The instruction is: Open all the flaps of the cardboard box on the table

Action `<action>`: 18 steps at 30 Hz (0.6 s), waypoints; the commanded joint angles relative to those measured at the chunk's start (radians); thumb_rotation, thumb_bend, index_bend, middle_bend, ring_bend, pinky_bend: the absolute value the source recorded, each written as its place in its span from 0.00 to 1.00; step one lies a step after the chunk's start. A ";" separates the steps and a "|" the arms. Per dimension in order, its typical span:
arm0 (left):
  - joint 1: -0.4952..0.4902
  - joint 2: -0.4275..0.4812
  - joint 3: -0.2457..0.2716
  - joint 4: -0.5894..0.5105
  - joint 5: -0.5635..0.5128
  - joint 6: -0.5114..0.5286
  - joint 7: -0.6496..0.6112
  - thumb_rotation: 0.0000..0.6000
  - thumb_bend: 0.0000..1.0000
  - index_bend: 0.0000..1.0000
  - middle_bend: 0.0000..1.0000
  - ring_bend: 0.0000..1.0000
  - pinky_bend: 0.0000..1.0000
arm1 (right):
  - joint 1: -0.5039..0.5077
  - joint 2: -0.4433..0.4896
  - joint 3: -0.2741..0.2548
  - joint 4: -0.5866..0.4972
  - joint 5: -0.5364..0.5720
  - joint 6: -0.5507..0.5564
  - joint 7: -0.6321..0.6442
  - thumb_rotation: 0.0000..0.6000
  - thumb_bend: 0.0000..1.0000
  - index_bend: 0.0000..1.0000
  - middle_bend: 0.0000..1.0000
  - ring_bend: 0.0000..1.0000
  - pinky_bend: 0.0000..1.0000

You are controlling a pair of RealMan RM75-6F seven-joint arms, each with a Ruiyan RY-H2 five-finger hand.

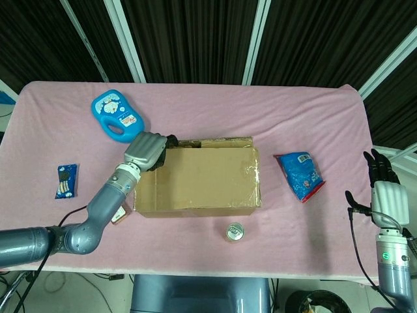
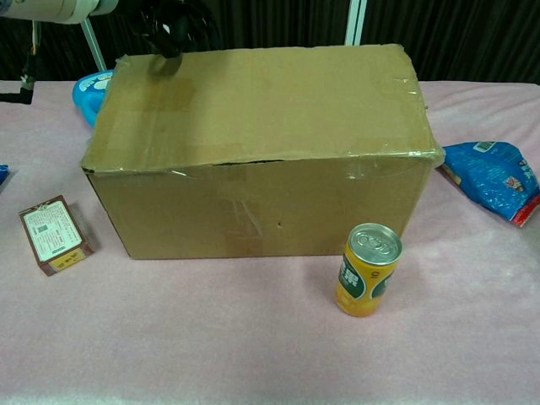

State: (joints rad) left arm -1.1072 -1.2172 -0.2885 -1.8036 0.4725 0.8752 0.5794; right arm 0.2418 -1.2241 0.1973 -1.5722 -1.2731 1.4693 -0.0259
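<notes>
The brown cardboard box [image 1: 199,179] lies in the middle of the pink table, its large top flap [image 2: 261,101] tilted up at the far edge. My left hand [image 1: 146,151] is at the flap's far left corner, its dark fingers [image 2: 173,25] curled over the edge and gripping it. A narrow gap shows along the front edge of the flap in the chest view. My right hand [image 1: 384,192] hangs off the table's right side, fingers spread and holding nothing, well away from the box.
A yellow drink can [image 2: 368,268] stands just in front of the box. A blue snack bag [image 1: 300,175] lies to its right, a blue bottle [image 1: 116,115] behind its left, a small brown carton [image 2: 55,234] and a blue packet [image 1: 65,180] to its left.
</notes>
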 commanded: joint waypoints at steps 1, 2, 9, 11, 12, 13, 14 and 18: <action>0.018 0.045 -0.033 -0.062 0.024 0.007 -0.054 1.00 0.93 0.32 0.48 0.37 0.48 | -0.001 -0.001 0.002 0.002 0.001 -0.002 0.000 1.00 0.35 0.00 0.00 0.00 0.22; 0.023 0.059 -0.043 -0.084 0.030 0.007 -0.070 1.00 0.93 0.32 0.48 0.37 0.48 | -0.002 -0.002 0.002 0.003 0.002 -0.003 0.000 1.00 0.35 0.00 0.00 0.00 0.22; 0.071 0.163 -0.101 -0.255 0.080 0.002 -0.187 1.00 0.93 0.32 0.48 0.37 0.48 | -0.005 -0.005 0.006 0.004 0.004 -0.011 0.003 1.00 0.35 0.00 0.00 0.00 0.22; 0.083 0.186 -0.111 -0.298 0.100 -0.002 -0.212 1.00 0.93 0.32 0.48 0.37 0.48 | -0.006 -0.005 0.007 0.004 0.005 -0.013 0.004 1.00 0.35 0.00 0.00 0.00 0.22; 0.089 0.197 -0.114 -0.318 0.111 -0.004 -0.223 1.00 0.93 0.32 0.48 0.37 0.48 | -0.006 -0.006 0.008 0.004 0.006 -0.015 0.004 1.00 0.35 0.00 0.00 0.00 0.22; 0.094 0.207 -0.117 -0.337 0.121 -0.007 -0.234 1.00 0.93 0.32 0.48 0.37 0.48 | -0.007 -0.006 0.008 0.005 0.006 -0.016 0.004 1.00 0.35 0.00 0.00 0.00 0.22; 0.103 0.221 -0.120 -0.365 0.139 -0.011 -0.250 1.00 0.93 0.32 0.48 0.37 0.48 | -0.007 -0.006 0.009 0.004 0.006 -0.017 0.005 1.00 0.35 0.00 0.00 0.00 0.22; 0.123 0.247 -0.121 -0.428 0.187 -0.023 -0.280 1.00 0.93 0.32 0.48 0.37 0.48 | -0.009 -0.006 0.011 0.003 0.007 -0.020 0.007 1.00 0.35 0.00 0.00 0.00 0.22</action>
State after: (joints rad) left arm -1.0001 -0.9901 -0.4041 -2.2020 0.6324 0.8614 0.3204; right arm 0.2331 -1.2303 0.2082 -1.5693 -1.2661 1.4497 -0.0195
